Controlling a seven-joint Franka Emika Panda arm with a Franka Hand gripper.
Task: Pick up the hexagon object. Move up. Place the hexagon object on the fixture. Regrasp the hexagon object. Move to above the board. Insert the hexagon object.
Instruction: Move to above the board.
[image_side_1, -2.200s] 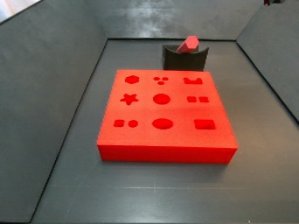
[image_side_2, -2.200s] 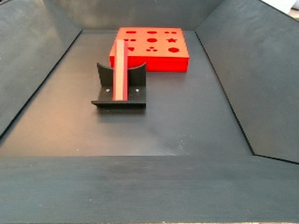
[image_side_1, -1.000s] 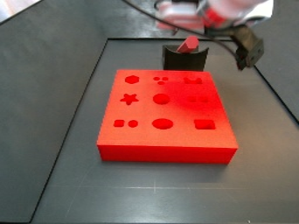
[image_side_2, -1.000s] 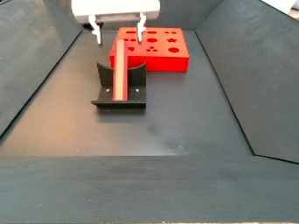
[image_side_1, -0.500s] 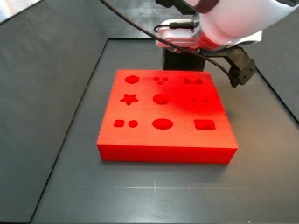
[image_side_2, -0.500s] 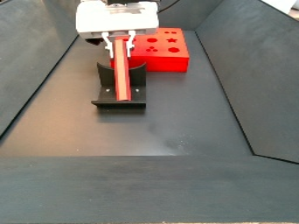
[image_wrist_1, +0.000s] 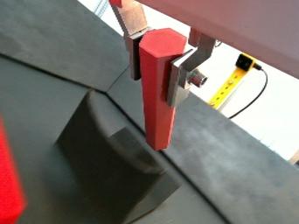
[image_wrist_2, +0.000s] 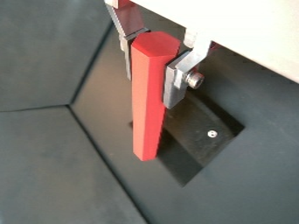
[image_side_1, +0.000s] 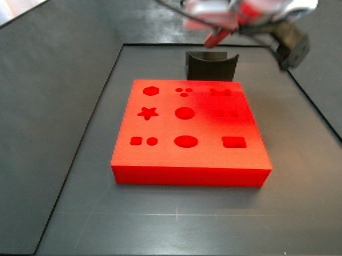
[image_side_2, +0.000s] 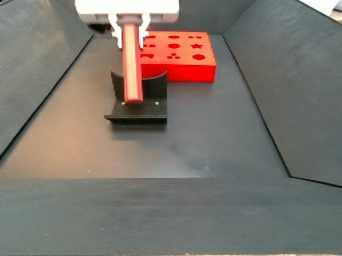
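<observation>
My gripper (image_wrist_1: 159, 54) is shut on the hexagon object (image_wrist_1: 158, 96), a slim red-pink bar gripped near one end between the silver fingers (image_wrist_1: 184, 72). It shows the same in both wrist views (image_wrist_2: 155, 59). In a side view the hexagon object (image_side_2: 131, 62) hangs tilted from the gripper (image_side_2: 130, 24), its low end just over the fixture (image_side_2: 136, 108). The dark fixture (image_side_1: 211, 66) has nothing in its notch in a side view, and the blurred gripper (image_side_1: 222, 36) is above it. The red board (image_side_1: 187, 130) with shaped cut-outs lies flat beside the fixture.
Dark sloping bin walls (image_side_2: 40, 90) close in the floor on all sides. The fixture's base plate (image_wrist_2: 201, 140) lies below the bar. A strip of the board (image_wrist_1: 10, 179) shows at the frame edge in a wrist view.
The bar lay along the fixture with the gripper coming down over it. Now the gripper is shut on its end and has lifted it up off the fixture.
</observation>
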